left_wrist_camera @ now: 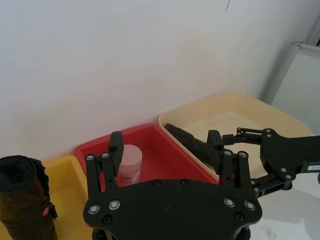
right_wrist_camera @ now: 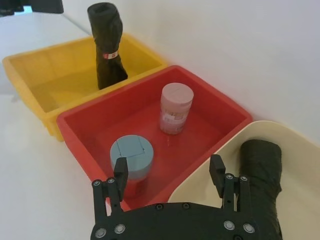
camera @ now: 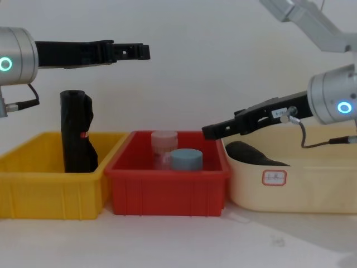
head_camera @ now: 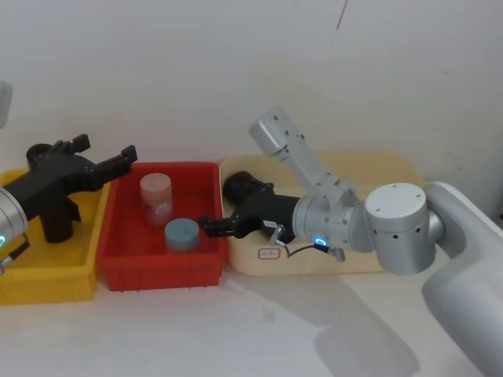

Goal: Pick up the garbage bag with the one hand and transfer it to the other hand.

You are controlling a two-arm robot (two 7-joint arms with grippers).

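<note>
Right hand [head_camera: 211, 226] just above garbage bag [head_camera: 242, 187].

This looks like a robotics lab or test bench, not a home or a shop. A bare white wall [camera: 195, 84] backs a plain white surface [camera: 167, 240]. On it stand three open plastic sorting trays in a row: a yellow rectangular tray [camera: 50, 184], a red rectangular tray [camera: 167, 192] and a cream rounded tray [camera: 312, 192] with a small white label sticker [camera: 274, 177] on its front. Over them reach a silver cylindrical left arm [camera: 14, 56] and a silver cylindrical right arm [camera: 334, 100], each with a glowing ring light and a long black tool. The left tool [camera: 142, 52] is high above the trays, and the right tool [camera: 209, 132] is low where the red and cream trays meet.
</note>
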